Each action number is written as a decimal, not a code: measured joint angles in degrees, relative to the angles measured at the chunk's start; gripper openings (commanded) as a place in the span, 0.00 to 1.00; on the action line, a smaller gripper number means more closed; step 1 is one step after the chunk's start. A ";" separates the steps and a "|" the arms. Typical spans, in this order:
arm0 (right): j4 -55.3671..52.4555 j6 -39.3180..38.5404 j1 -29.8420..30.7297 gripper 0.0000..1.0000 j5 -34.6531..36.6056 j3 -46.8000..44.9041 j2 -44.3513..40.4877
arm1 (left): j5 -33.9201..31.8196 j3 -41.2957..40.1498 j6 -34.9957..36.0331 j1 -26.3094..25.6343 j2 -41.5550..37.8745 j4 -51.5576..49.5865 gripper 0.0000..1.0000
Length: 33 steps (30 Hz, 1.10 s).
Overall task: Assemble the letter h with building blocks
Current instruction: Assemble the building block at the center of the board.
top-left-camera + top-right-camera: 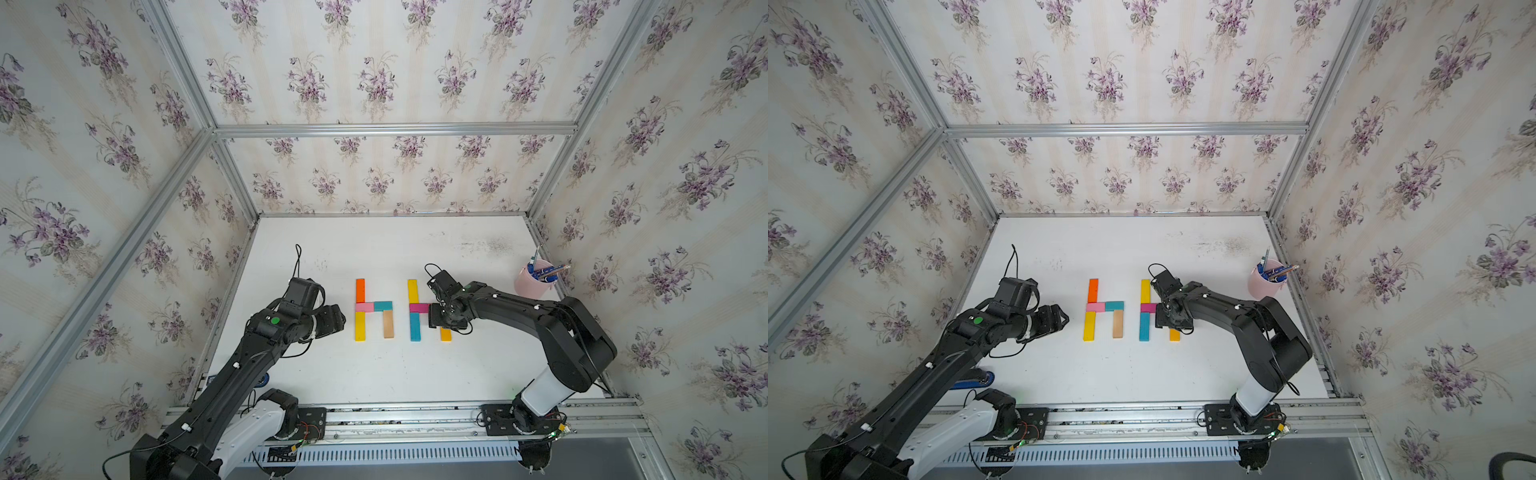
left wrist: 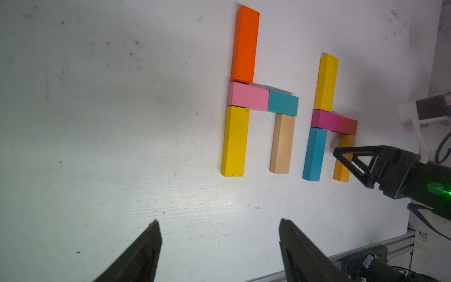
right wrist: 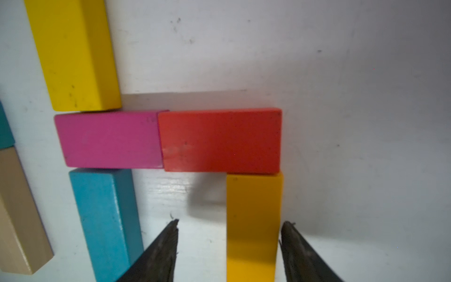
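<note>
The right tool (image 3: 230,222), jaws apart around the amber block (image 3: 253,195), should be lifted straight so nothing is nudged.

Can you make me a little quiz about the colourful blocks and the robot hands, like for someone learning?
1. Which block tops the stem of the h nearer the left gripper? A orange block, B red block, C blue block.
2. True or false: the right gripper is shut tight on the amber block.
3. How many blocks make up each h?
Key: 1 A. 2 False: its jaws stand open astride the block. 3 Five.
</note>
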 measured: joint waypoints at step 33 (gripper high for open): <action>-0.28 0.66 0.02 0.40 1.97 -1.88 -0.24 | 0.00 0.17 0.02 0.00 0.11 -0.02 0.78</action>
